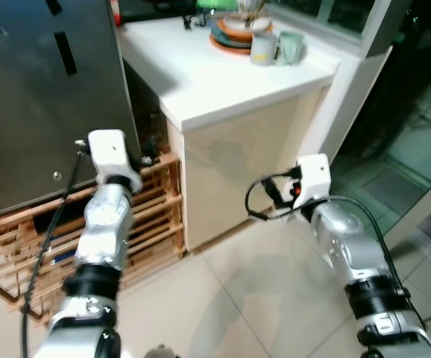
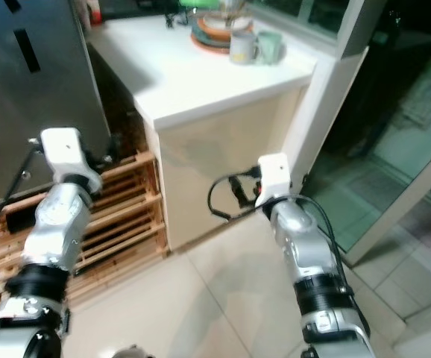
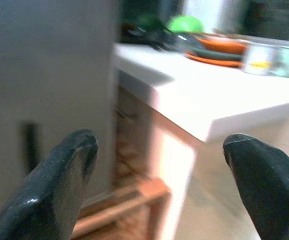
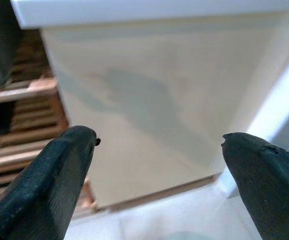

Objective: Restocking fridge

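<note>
The steel fridge [image 1: 36, 97] stands at the robot's left with its door closed, a dark handle slot on its face. Its right edge is close beside a white counter [image 1: 223, 89]; a narrow dark gap separates the two. The counter's corner juts toward the robot, and its cream side panel [image 4: 159, 100] faces both arms. Right of the counter a white post [image 1: 350, 82] rises, and beyond it lies a glass door [image 1: 417, 127].

The tiled floor [image 1: 260, 298] in front of the counter gives open room between the arms. Below the fridge front and against the counter's side stands a low wooden slatted rack [image 1: 156, 209], which blocks the floor just under the left arm.

On the far end of the counter sits a stack of orange and green plates [image 1: 234, 33], with two mugs [image 1: 275, 46] just beside it and a green round thing [image 3: 185, 23] behind; it is too blurred to tell what it is.

The left gripper [image 3: 159, 165] is held up near the fridge's right edge, above the rack, its fingers [image 3: 59, 185] spread wide and empty. The right gripper [image 4: 159, 170] points at the counter's side panel, fingers [image 4: 49, 180] likewise spread apart and holding nothing.
</note>
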